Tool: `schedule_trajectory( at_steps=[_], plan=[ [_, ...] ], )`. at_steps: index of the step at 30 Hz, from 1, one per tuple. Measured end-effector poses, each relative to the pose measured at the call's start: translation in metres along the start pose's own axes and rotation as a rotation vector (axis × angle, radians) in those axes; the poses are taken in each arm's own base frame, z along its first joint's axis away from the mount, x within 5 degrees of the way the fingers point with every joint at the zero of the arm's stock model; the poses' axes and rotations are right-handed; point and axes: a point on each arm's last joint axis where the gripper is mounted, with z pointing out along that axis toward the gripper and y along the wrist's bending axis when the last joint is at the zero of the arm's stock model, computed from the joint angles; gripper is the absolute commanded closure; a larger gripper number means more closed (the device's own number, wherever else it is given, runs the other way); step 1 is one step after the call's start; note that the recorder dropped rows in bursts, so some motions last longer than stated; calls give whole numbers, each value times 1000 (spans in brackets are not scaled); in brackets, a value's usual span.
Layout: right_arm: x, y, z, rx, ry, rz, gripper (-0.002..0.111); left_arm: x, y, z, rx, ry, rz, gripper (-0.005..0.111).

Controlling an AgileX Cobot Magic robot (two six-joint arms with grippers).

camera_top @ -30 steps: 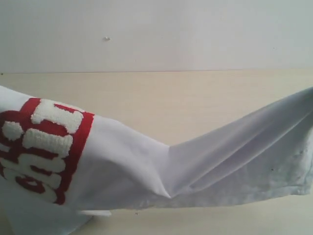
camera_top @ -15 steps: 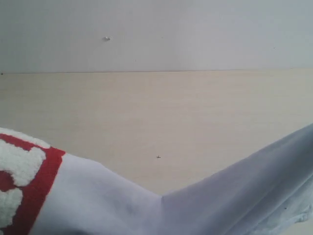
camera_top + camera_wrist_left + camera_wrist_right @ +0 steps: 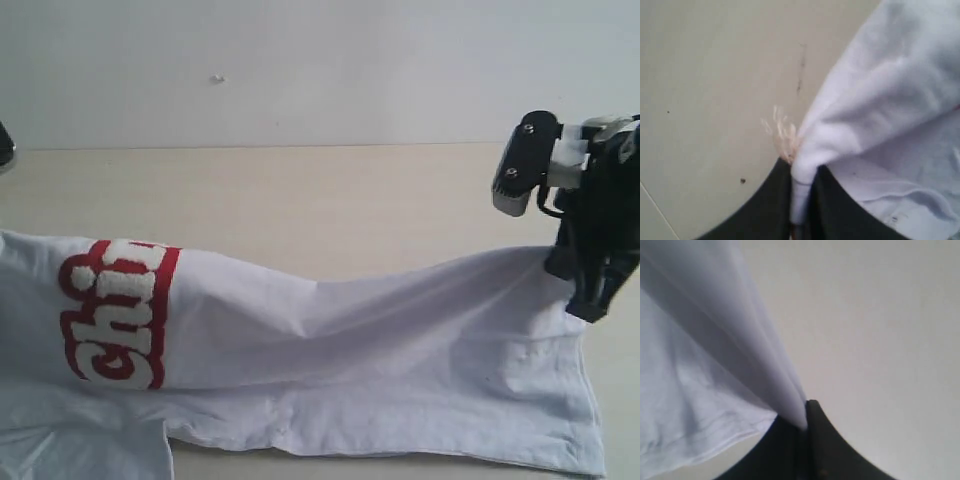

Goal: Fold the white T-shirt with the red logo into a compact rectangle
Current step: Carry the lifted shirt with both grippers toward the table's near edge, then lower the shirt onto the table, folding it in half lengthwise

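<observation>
- The left gripper [image 3: 801,175] was clamped on a narrow fold of the shirt [image 3: 350,360]. In the left wrist view its two smooth black fingers [image 3: 772,205] pressed the white cloth from both sides.
- A tuft [image 3: 782,134] of pale, frayed threads stuck out just beside that pinched fold.
- The logo [image 3: 115,315] lay on the shirt's left part as a bubbly red band with fuzzy white letters. It ran from far to near, and its near end curved under a crease.
- The shirt, of soft matte cotton, was stretched as a long, wrinkled strip across the near half of the table [image 3: 330,200]. It reached from the left edge almost to the right edge, with a stitched hem along the near side.
- The table was pale wood grain, flat and bare behind the cloth, and met a plain white wall [image 3: 300,70] at the far side.
- The right gripper [image 3: 582,292], black and angular, was closed on the shirt's far right corner and held it slightly raised. In the right wrist view [image 3: 806,422] the cloth fanned out from the fingers in smooth folds.
</observation>
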Motion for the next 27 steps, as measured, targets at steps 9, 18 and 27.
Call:
schedule_trajectory(
  at_steps=[9, 18, 27],
  plan=[
    [-21, -46, 111, 215, -75, 65, 84, -2, 43, 134, -102, -151, -92, 102],
    [-27, -63, 131, 276, -200, 73, 28, -6, 60, 168, -247, -376, -153, 47],
    [-29, -63, 131, 262, -237, 186, 36, -13, 70, 160, -350, -467, -189, 79]
  ],
)
